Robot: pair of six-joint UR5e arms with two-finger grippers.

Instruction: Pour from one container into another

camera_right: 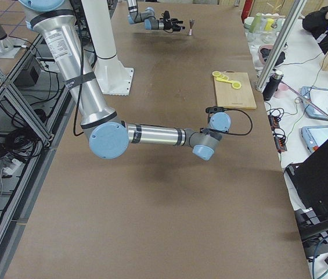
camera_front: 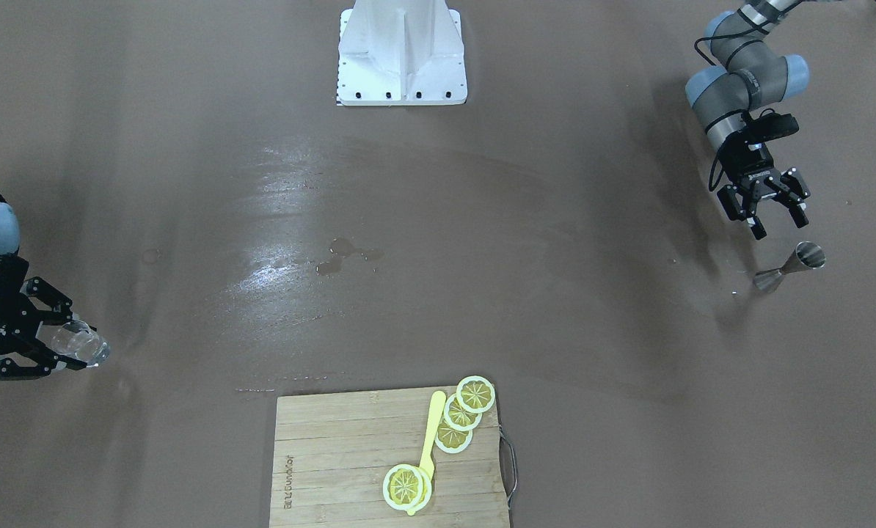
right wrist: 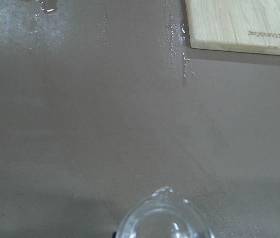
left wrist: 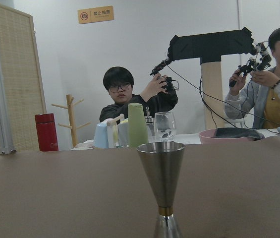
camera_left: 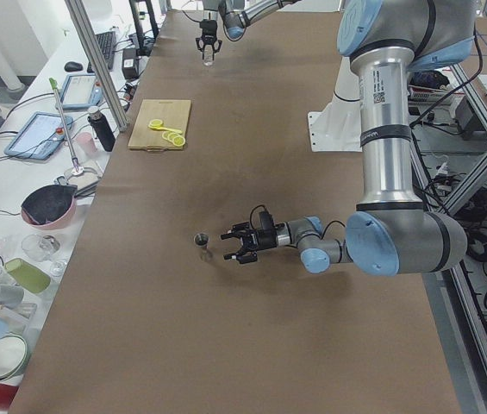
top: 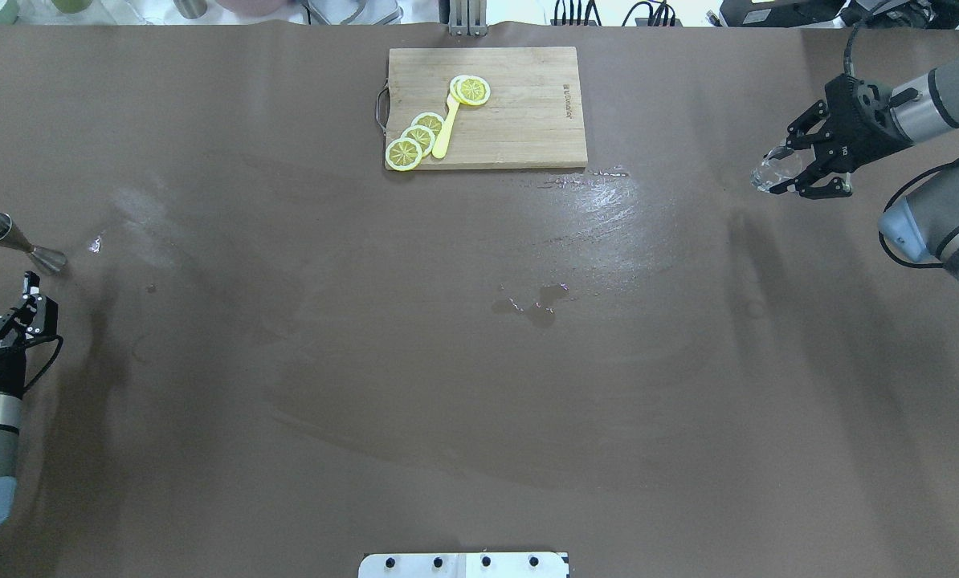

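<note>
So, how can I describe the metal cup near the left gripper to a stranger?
On the brown table, go to the end where the left gripper hovers open. Just in front of it stands the steel jigger, an hourglass-shaped double cup, the only metal vessel there.

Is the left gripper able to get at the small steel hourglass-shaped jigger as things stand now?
Probably yes. The left gripper is open and faces the upright steel jigger from close by; only bare brown table lies between them.
</note>
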